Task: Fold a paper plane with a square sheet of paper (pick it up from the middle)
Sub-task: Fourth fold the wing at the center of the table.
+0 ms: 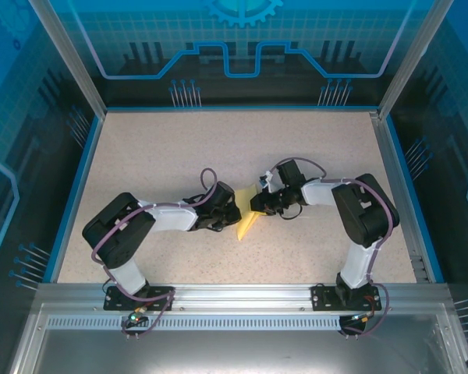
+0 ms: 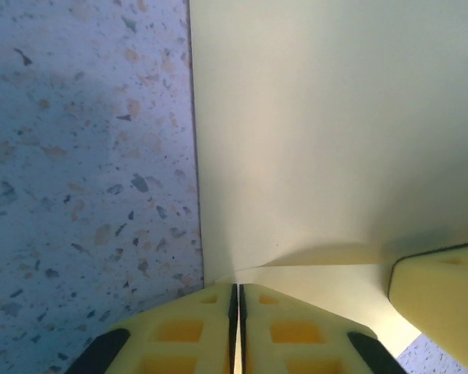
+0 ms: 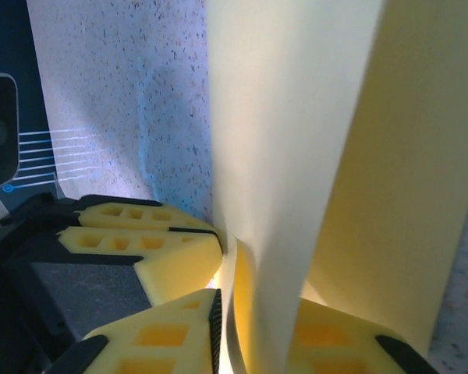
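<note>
The square sheet of paper point(image 1: 247, 222) is pale yellow, partly folded, and held up at the middle of the table between both arms. My left gripper point(image 1: 228, 214) comes from the left. In the left wrist view its jaws point(image 2: 238, 296) are pressed together on a lower edge of the sheet point(image 2: 320, 140). My right gripper point(image 1: 257, 204) meets it from the right. Its fingers point(image 3: 164, 335) sit either side of curled layers of the paper point(image 3: 281, 156), closed in on them. The left gripper's fingers point(image 3: 171, 257) sit right beside them.
The speckled beige tabletop point(image 1: 156, 156) has a blue rim point(image 1: 78, 187) and metal frame posts at the sides. An aluminium rail point(image 1: 234, 292) carrying both arm bases runs along the near edge. One right finger point(image 2: 437, 296) shows close to the left jaws.
</note>
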Robot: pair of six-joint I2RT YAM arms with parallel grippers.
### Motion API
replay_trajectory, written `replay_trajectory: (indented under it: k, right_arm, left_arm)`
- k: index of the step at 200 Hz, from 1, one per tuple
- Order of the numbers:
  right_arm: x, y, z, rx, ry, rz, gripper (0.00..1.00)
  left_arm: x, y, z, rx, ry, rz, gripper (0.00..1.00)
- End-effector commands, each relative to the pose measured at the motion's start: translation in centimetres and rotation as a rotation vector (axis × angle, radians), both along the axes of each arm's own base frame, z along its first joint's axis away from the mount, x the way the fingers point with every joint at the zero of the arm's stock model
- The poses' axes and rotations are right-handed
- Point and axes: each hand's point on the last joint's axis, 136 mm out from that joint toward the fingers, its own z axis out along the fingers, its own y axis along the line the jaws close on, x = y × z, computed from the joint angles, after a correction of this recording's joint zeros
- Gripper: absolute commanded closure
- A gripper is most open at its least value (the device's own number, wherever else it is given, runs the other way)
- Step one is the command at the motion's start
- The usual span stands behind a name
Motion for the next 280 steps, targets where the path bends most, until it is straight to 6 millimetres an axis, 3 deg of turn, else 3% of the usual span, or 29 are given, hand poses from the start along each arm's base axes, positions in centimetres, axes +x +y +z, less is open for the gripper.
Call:
replay_trajectory:
  k: [1,35,41,88,128,188,200,205,222,248,280]
  right_arm:
    - [0.0,-0.3,-0.4,0.017,0.027,0.011,0.87]
    - [0.8,-0.4,-0.2,0.008,0.023,-0.052,0.99]
    - [0.2,-0.8,-0.6,0.001,0.038,-0.069,0.99]
    - [0.7,-2.0,2.8,-0.075,-0.045,-0.211,1.00]
    - [-0.2,-2.1,5.3,-0.158,-0.077,-0.318,1.00]
    - [-0.5,-1.3,7.9,-0.232,-0.114,-0.456,1.00]
    - [-0.7,-1.4,7.4,-0.258,-0.102,-0.481,1.00]
    - [-0.1,-0.8,8.5,-0.242,-0.119,-0.492,1.00]
    - [0.2,-0.2,8.6,-0.252,-0.115,-0.509,1.00]
    - [0.5,0.5,7.6,-0.280,-0.074,-0.550,1.00]
    - [1.0,-0.4,6.0,-0.314,-0.026,-0.661,1.00]
  left_arm:
    - [-0.1,1.2,-0.4,0.035,0.010,-0.005,0.81]
    - [0.9,1.3,2.7,0.016,-0.063,-0.023,0.67]
    - [0.9,1.4,3.3,0.014,-0.079,-0.027,0.64]
    - [0.3,3.8,7.0,0.024,-0.177,-0.035,0.39]
    - [-1.0,5.6,9.7,0.033,-0.297,-0.062,0.26]
    - [-2.2,6.5,10.8,0.067,-0.402,-0.148,0.02]
    - [-2.3,6.7,10.8,0.082,-0.426,-0.159,0.02]
    - [-2.3,6.8,10.8,0.086,-0.436,-0.164,0.01]
    - [-2.5,7.1,10.8,0.097,-0.481,-0.180,0.01]
    - [-2.8,7.3,10.6,0.109,-0.557,-0.227,0.02]
    - [-3.0,6.6,10.6,0.118,-0.627,-0.304,0.06]
